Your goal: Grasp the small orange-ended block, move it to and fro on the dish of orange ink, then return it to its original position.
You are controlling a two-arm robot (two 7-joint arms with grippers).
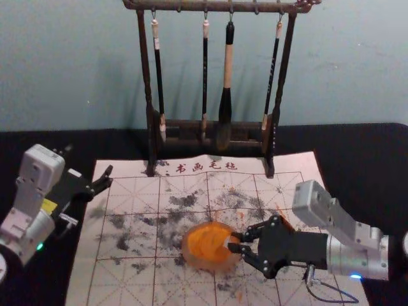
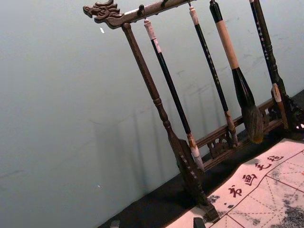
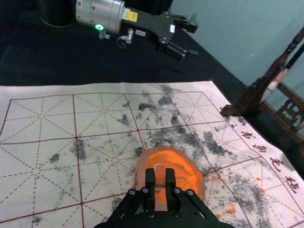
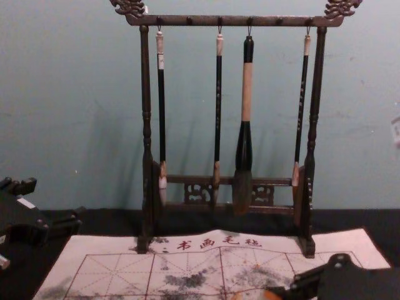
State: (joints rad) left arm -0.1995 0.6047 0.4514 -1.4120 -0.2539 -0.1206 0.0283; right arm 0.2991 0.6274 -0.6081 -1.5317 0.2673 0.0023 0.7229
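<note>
Head view: mat (image 1: 131,280) lettered 书画毛毡; one dish (image 1: 199,248); right gripper (image 1: 237,243) at its right side; left gripper (image 1: 89,159) spread, near mat's left edge | Left wrist: one rack (image 2: 157,100), four brushes (image 2: 172,90) | Right wrist: one block (image 3: 160,176) pinched over dish | Chest: four brushes, 书画毛毡

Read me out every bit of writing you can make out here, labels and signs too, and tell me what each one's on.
"书画毛毡": on the mat, along its edge by the brush rack.
Tiny characters on slim brush handles: too small to read.
White label on the left arm: too small to read.
</note>
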